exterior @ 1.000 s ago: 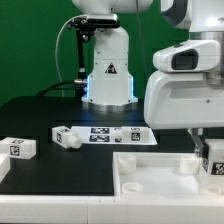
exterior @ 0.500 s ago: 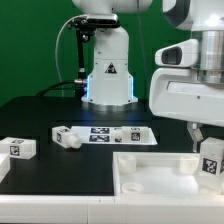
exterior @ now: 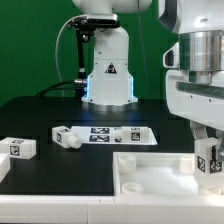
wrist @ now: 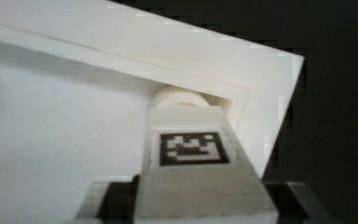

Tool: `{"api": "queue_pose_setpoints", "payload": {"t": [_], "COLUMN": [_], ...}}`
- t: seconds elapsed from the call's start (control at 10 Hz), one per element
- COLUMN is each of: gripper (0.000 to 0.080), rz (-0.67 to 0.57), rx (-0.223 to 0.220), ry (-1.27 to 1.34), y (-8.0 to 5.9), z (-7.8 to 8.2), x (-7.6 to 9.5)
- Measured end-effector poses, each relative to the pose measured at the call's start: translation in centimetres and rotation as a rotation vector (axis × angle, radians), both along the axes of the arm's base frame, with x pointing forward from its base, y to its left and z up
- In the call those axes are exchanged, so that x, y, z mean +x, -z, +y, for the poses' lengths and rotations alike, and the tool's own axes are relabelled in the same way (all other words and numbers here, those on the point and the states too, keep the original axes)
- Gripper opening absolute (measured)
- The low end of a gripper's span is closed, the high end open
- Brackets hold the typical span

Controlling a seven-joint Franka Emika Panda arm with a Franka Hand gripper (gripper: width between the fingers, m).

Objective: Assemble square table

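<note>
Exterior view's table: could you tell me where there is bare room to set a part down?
Free: the black table between the loose legs and the tabletop; also behind the marker board. Crowded: the tabletop's corner where the gripper holds a leg.

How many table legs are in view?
4. One leg at the exterior view's far left, one left of the marker board, one at its right end, one in the gripper by the tabletop's corner.
</note>
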State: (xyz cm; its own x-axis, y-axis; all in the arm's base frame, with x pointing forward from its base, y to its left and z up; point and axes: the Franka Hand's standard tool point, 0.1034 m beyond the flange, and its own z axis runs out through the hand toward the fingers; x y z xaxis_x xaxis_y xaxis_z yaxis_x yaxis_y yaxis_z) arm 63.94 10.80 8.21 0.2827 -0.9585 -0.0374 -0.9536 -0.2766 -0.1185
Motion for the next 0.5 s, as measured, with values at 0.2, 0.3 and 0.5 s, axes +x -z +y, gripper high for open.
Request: {"api": "queue_pose_setpoints", "payload": {"t": [0.2,0.3,0.5], "gripper": [0.0452,0.0579,0.0627], "rz": [-0.012,-0.021,-0.034], "rx": [-0.048,-0.077,-0.099], "ry": [-0.268,-0.465,-0.683], "y": [0.24,0.19,0.13], "z": [0.25,0.60,0.69], "x": [-0.14,-0.14,-0.07]}}
